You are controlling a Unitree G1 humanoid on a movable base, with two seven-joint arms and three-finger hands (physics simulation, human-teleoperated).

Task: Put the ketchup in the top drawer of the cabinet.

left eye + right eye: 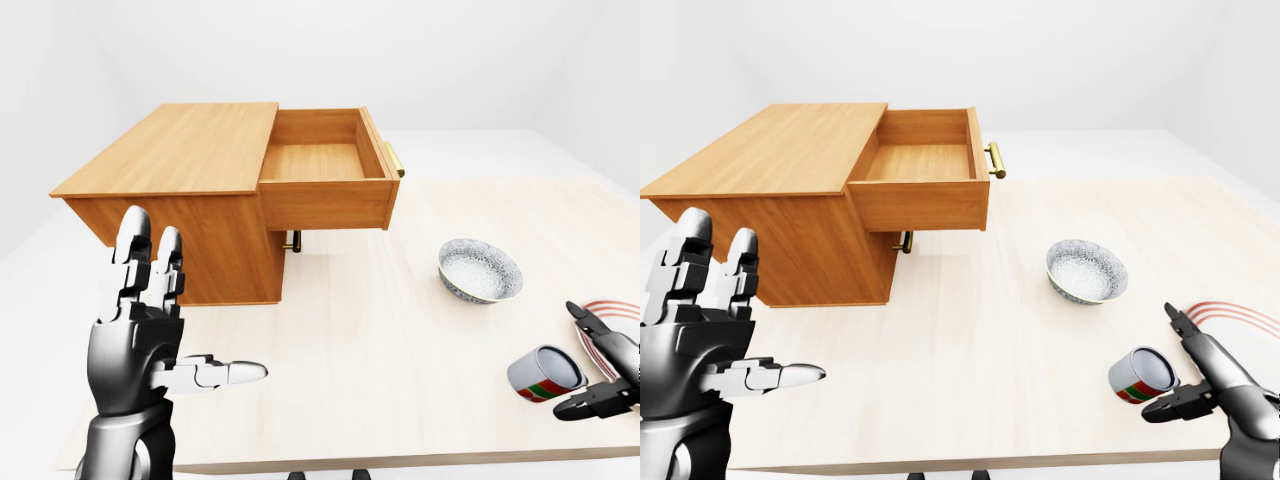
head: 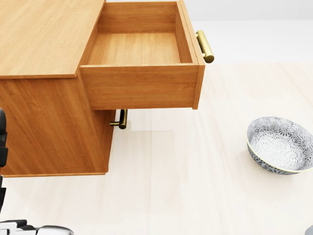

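Here the right hand (image 1: 1185,370), fingers spread and holding nothing, flanks the tipped red-and-green ketchup can (image 1: 1143,375) near the surface's right edge; likely rigid, light, rolls easily: grip its sides.

Bowl (image 1: 480,270) right of cabinet (image 1: 190,205) (top drawer (image 1: 325,180) open), both on table (image 1: 380,340).

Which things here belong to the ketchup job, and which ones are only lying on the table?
For the job:
- open top drawer, nothing in it
- cabinet
- right hand, open beside the can
- left hand, open, raised
- ketchup can, on its side

Only lying about:
- patterned bowl
- striped plate
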